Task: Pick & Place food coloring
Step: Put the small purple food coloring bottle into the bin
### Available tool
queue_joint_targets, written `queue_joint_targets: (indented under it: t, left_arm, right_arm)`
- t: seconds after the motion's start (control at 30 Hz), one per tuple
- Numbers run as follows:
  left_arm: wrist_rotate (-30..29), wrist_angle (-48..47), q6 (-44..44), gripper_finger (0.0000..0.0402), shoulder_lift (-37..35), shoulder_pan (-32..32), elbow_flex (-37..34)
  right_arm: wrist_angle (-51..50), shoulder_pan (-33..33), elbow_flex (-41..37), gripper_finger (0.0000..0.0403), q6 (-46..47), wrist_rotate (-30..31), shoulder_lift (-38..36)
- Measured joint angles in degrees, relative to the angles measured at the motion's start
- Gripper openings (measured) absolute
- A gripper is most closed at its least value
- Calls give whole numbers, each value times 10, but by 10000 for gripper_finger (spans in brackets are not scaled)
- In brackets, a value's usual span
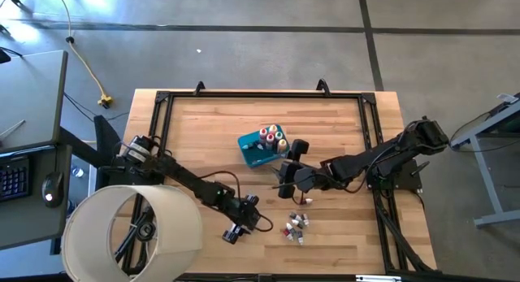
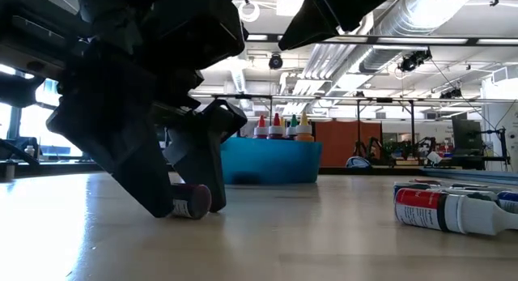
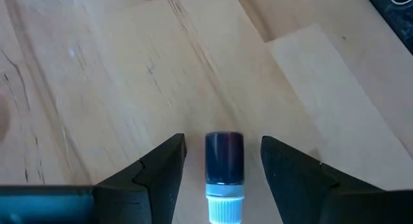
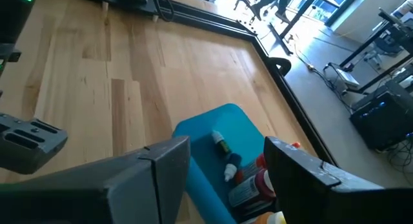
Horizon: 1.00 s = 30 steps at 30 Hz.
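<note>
Left end effector (image 3: 222,179), fingers apart, straddles a dark vial (image 3: 224,158); right end effector (image 4: 226,169), open, hovers above the blue tub (image 4: 219,121).

One blue tub (image 1: 254,152) holds five upright squeeze bottles (image 1: 273,137). One dark vial (image 3: 224,157) lies alone; a heap of vials (image 1: 296,227), uncountable, lies at five o'clock.

A blue tub (image 1: 253,152) sits on the wooden table (image 1: 341,127).
</note>
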Motion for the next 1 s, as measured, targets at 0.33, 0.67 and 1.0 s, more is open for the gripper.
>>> queue_joint_targets:
  t: [0.33,0.67,1.0]
  left_arm:
    - [-5,-2,0,115,1,1,0]
    - [-82,-11,4,45,-8,1,0]
    - [-256,-222,55,65,-91,52,65]
  right_arm:
    - [0,0,0,193,13,0,0]
    - [0,0,0,193,13,3,0]
    - [-138,11,0,193,108,2,0]
